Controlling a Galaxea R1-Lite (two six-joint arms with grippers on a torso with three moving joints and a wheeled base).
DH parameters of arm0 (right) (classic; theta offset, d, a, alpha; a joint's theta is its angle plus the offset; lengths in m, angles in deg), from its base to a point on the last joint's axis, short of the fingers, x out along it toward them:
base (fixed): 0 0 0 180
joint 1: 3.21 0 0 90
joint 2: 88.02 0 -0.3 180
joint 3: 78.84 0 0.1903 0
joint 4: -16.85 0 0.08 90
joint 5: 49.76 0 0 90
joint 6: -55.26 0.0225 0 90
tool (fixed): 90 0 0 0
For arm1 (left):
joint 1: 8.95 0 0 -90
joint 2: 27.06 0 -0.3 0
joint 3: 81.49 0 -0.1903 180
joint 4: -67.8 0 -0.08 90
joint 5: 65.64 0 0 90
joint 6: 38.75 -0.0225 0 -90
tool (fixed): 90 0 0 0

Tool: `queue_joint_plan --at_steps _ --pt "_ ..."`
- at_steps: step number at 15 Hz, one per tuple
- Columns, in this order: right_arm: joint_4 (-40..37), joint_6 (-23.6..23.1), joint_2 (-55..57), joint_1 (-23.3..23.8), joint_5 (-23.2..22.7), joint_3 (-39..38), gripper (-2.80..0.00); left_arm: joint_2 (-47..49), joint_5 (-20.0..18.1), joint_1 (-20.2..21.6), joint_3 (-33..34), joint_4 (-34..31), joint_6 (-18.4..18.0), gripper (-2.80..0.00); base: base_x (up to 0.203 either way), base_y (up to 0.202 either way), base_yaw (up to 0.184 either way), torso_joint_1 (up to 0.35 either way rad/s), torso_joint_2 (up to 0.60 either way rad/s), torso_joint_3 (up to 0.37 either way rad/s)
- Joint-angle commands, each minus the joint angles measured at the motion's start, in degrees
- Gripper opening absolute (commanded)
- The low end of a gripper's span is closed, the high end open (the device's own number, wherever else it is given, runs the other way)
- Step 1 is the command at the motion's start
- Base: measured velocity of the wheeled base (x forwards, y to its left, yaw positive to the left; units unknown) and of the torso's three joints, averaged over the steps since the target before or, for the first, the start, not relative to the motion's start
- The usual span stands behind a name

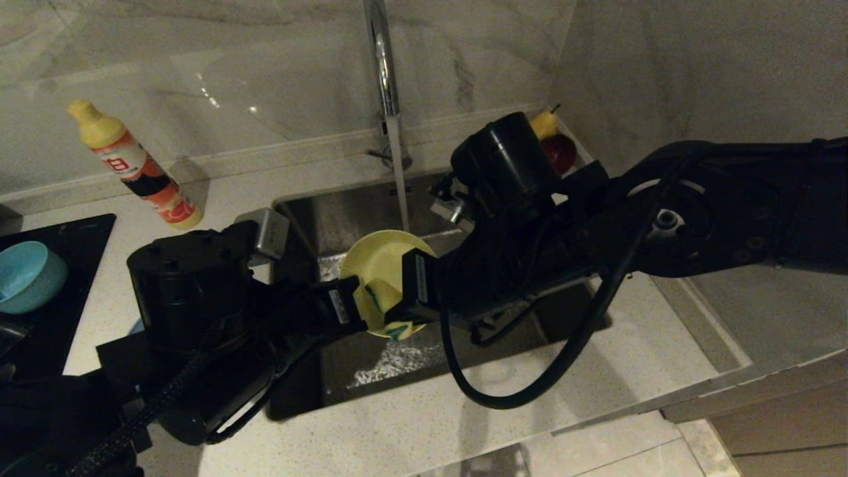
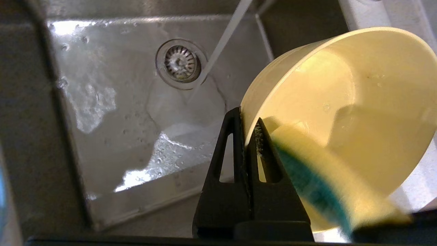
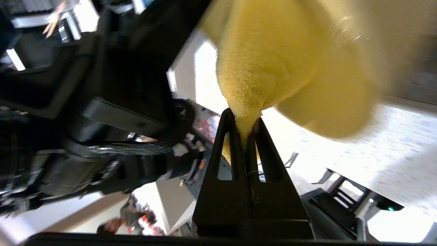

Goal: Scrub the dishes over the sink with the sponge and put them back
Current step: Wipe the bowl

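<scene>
My left end effector is clamped tight on the rim of the small matte yellow bowl, one finger inside the wall and one outside. It holds the bowl tilted on its side over the brushed stainless steel sink.

My right end effector is pinched fully closed on the small sponge, yellow on one face and dark green on the other. The sponge sits inside the bowl's open mouth, against its inner wall, near where my left fingers grip the rim.

Water runs in a thin stream from the tall chrome tap and falls just behind the bowl; in the left wrist view it lands near the round drain strainer, and the sink floor is wet.

The small matte teal-blue bowl stands upright on the black cooktop at my far left, well apart from the sink. On the pale speckled surface, left of the sink, stands a yellow-capped orange detergent bottle, leaning.
</scene>
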Motion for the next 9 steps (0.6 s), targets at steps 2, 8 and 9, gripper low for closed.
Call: queue_joint_plan --at_steps 2,8,9 --pt "-0.19 0.22 -3.15 0.42 0.67 -2.90 -2.80 0.02 0.09 -0.01 0.30 0.33 0.13 -2.80 0.000 0.000 0.000 0.000 0.00 0.000" --pt "-0.14 0.13 -6.10 3.39 0.75 -2.54 -2.80 -0.12 0.09 -0.10 0.60 0.28 -0.25 -2.80 0.000 0.000 0.000 0.000 0.00 0.000" --pt "0.18 0.06 -6.04 3.52 0.79 -2.41 -2.80 -0.26 0.01 -0.10 0.85 0.33 -0.39 -2.80 0.000 0.000 0.000 0.000 0.00 0.000"
